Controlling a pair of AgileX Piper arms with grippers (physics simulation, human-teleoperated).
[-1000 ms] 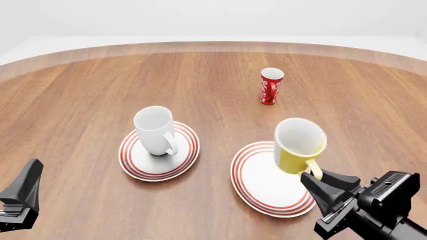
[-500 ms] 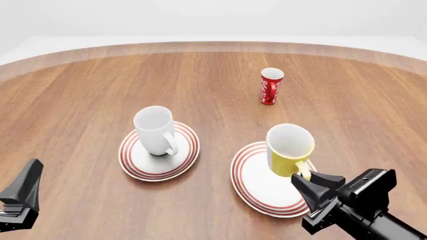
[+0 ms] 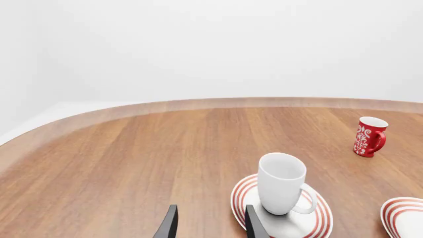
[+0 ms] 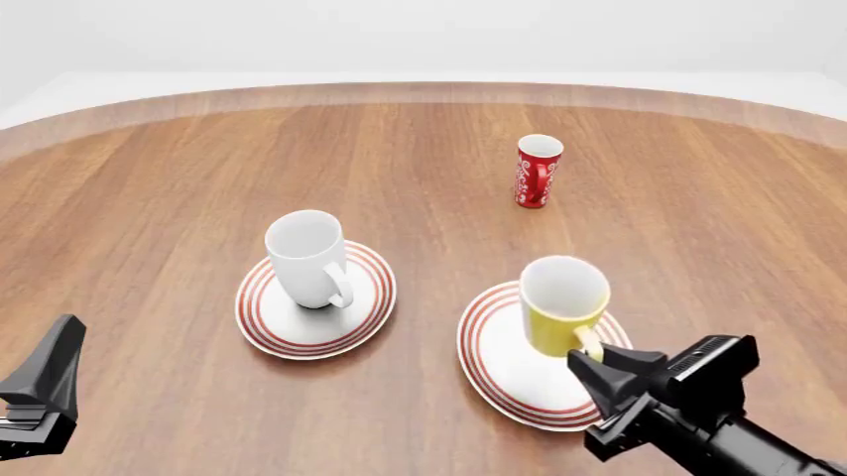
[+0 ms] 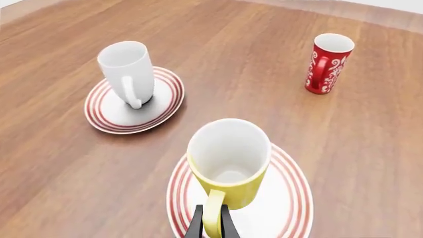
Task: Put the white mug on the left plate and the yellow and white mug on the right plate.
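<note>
The tabletop (image 4: pixel 159 178) is seen as a broad wooden surface with a curved far edge; wide bare wood lies around the plates. Just above the right plate (image 4: pixel 510 372) is the yellow and white mug (image 4: pixel 562 312), upright and empty. Left of it, apart, the left plate (image 4: pixel 272 317) carries the white mug (image 4: pixel 307 260), also upright and empty. Beyond the right plate, well apart, a red-and-white cup (image 4: pixel 537 171) is stood. The mug's yellow handle is clamped by the right gripper (image 5: pixel 211 225). The left gripper (image 3: pixel 208 225) is held open, nothing between its fingers.
</note>
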